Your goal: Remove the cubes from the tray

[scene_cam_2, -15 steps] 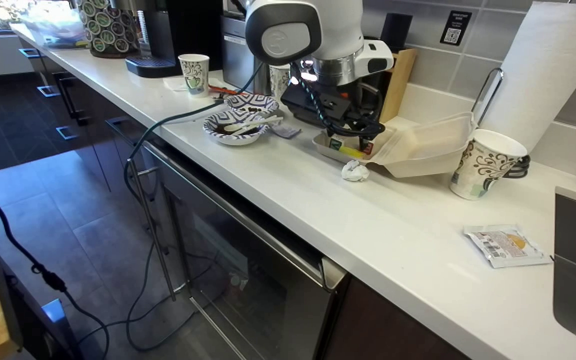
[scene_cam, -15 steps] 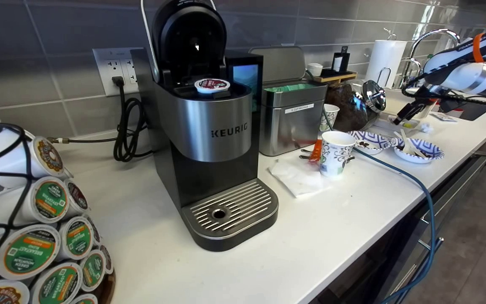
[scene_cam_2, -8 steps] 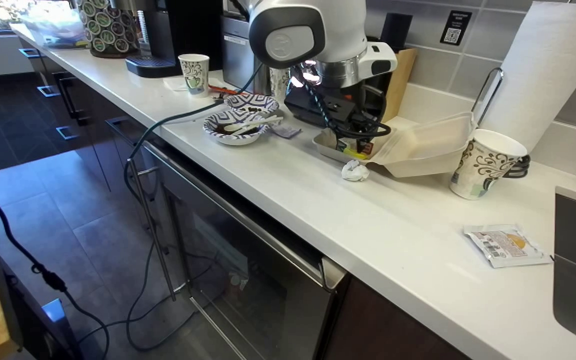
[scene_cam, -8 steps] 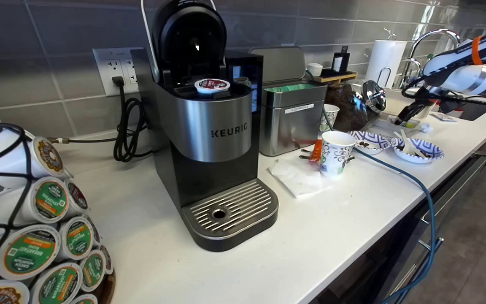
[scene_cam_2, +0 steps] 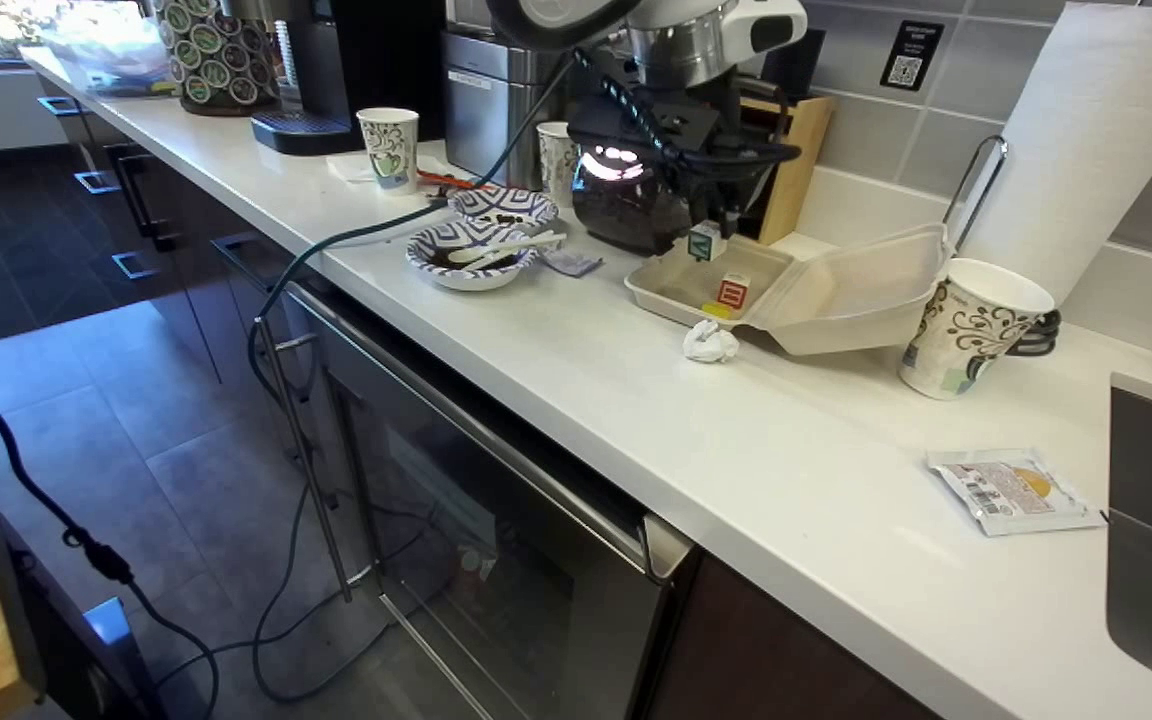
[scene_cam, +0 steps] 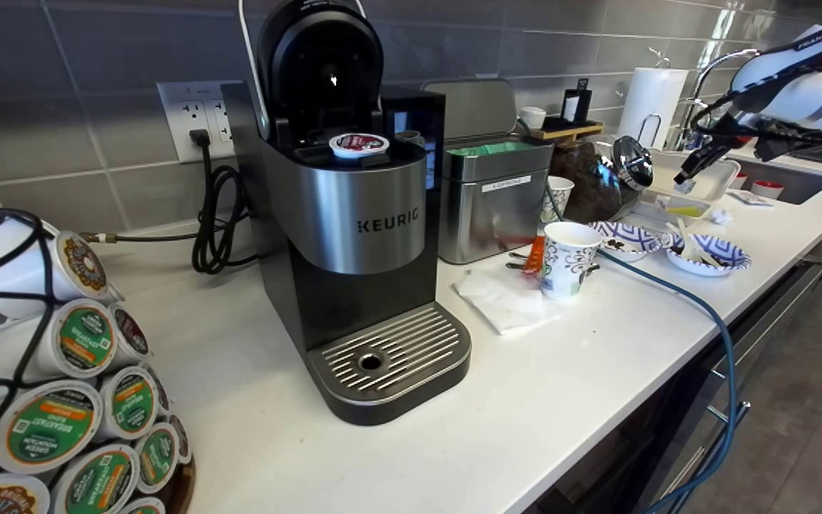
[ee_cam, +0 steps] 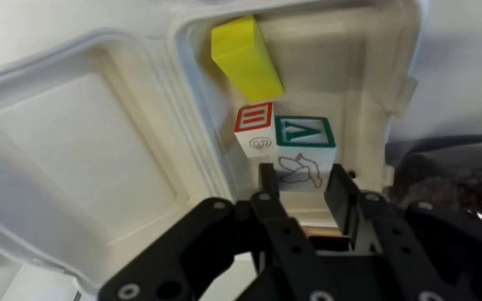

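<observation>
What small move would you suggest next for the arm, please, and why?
I'd probably carry the green-lettered cube sideways off the tray and over the counter: the tool grips it, and it hangs above the tray, where the red-lettered cube and yellow block lie.

In the wrist view, the green-bordered cube (ee_cam: 306, 154) is showing a green letter and a dark-lined bird on white. Towards that cube's ten o'clock, the red-framed cube (ee_cam: 255, 129) is displaying red strokes and a thin-lined curl; towards eleven, the block (ee_cam: 247, 58) is showing plain yellow. The claw (ee_cam: 302, 173) is looking black, the tray (ee_cam: 316, 62) beige, the counter (scene_cam_2: 836, 480) white.
</observation>
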You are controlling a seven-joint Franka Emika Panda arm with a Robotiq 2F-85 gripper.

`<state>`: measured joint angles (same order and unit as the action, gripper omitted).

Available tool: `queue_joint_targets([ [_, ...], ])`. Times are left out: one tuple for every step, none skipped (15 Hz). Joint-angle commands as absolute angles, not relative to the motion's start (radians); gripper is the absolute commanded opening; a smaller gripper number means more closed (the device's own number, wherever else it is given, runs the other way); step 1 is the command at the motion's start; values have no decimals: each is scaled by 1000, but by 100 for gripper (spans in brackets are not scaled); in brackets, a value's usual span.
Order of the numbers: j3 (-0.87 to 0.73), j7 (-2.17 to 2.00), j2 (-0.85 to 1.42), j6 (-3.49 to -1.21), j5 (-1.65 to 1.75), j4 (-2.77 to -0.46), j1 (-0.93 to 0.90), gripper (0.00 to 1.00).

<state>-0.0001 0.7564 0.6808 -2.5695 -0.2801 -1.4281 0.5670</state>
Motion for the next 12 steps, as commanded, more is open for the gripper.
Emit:
queue_joint_targets([
  [-22, 735, 537, -2563, -271, -1590, 560, 9],
  [-17, 726, 506, -2556, -277, -1629, 567, 9],
  [-25, 714, 473, -2561, -278, -1675, 561, 9],
  [-23, 706, 432, -2574, -292, -1738, 558, 9],
  [-27, 691, 403, -2591, -300, -1788, 552, 9],
  [-32, 660, 382, -2616, -312, -1834, 543, 9],
  [-38, 627, 362, -2646, -326, -1884, 535, 9],
  [-46, 580, 354, -2714, -345, -1930, 525, 9],
  [-55, 542, 344, -2783, -351, -1979, 515, 9],
  [-41, 532, 343, -2847, -387, -2017, 526, 9],
  [-50, 498, 338, -2919, -390, -2065, 522, 9],
  [-49, 466, 342, -2980, -399, -2101, 527, 9],
])
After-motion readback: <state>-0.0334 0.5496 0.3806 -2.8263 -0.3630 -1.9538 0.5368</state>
